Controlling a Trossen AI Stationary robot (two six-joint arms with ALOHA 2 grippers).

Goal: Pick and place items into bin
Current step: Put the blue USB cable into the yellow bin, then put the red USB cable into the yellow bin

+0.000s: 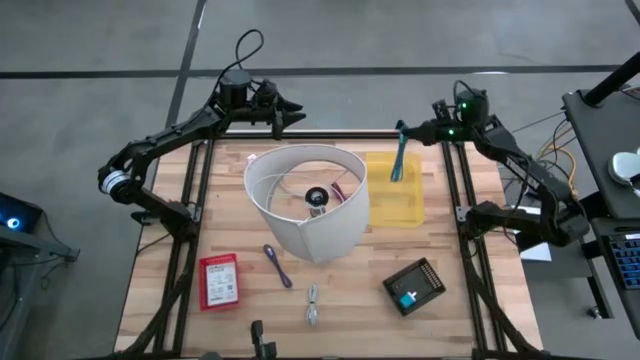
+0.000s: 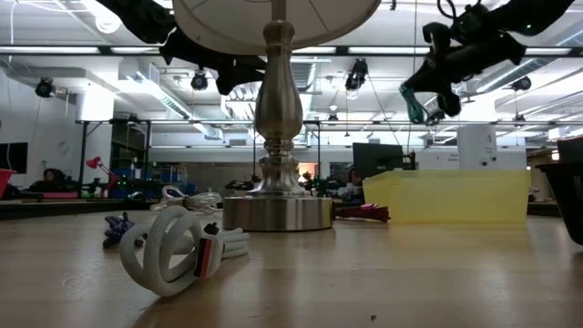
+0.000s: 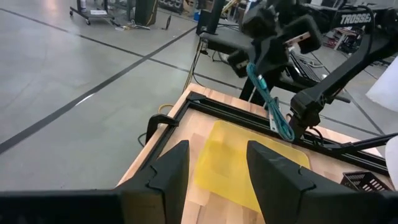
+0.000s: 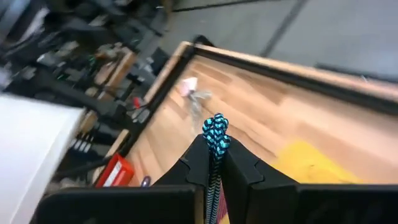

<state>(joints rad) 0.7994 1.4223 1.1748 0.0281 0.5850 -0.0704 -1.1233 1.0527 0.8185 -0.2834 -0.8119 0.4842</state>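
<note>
My right gripper (image 1: 406,130) is shut on a teal-and-black braided cord (image 1: 399,155), which hangs over the far part of the yellow bin (image 1: 395,190). In the low view the cord (image 2: 416,105) is well above the bin (image 2: 446,196). My left gripper (image 1: 297,116) stands open in the air at the table's far edge, behind the white lampshade (image 1: 310,200); its own view shows nothing between the fingers (image 3: 214,168). On the near part of the table lie a purple item (image 1: 277,265) and a bundled whitish cable. My right gripper pinches the braided cord between its two fingers. A short looped end (image 4: 216,132) sticks out past the fingertips. The long remainder (image 3: 273,106) hangs slack below the gripper, lifted clear above the bin.
The lamp, with its wide shade and metal base (image 2: 278,210), fills the table's middle, left of the bin. A red box (image 1: 219,280) lies near left and a black device (image 1: 413,286) near right. A coiled white cable (image 2: 173,251) is close to the low camera.
</note>
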